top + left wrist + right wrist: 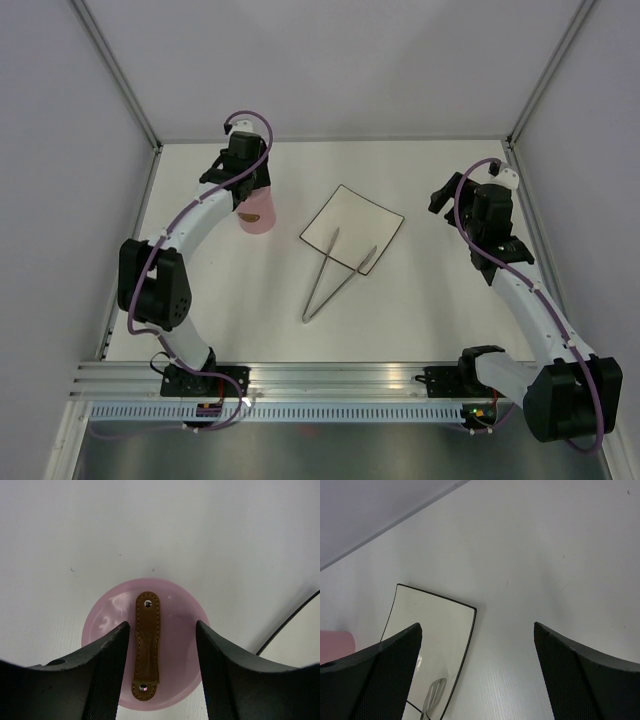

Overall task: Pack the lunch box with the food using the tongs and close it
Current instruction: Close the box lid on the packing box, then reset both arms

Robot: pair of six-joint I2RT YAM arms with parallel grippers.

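From above, one pink lunch box (258, 212) stands at the far left of the desk (430, 310), with the left claw (243, 182) directly over it. One square plate (355, 222) lies mid-desk. One pair of tongs (335, 278) rests with its tips on the plate's near edge, and the right claw (442, 197) hangs well apart at the right. No food shows anywhere, so I judge it is already inside the box. The left wrist view shows one lid (172, 610), apparently seated on the box. The claw is apart, its jaws standing either side of the one brown handle (146, 645) and gripping nothing. Closing looks nearly done: press down squarely, or lift straight up without snagging the strap. The right wrist view shows that claw apart and empty, over the desk beside the plate.
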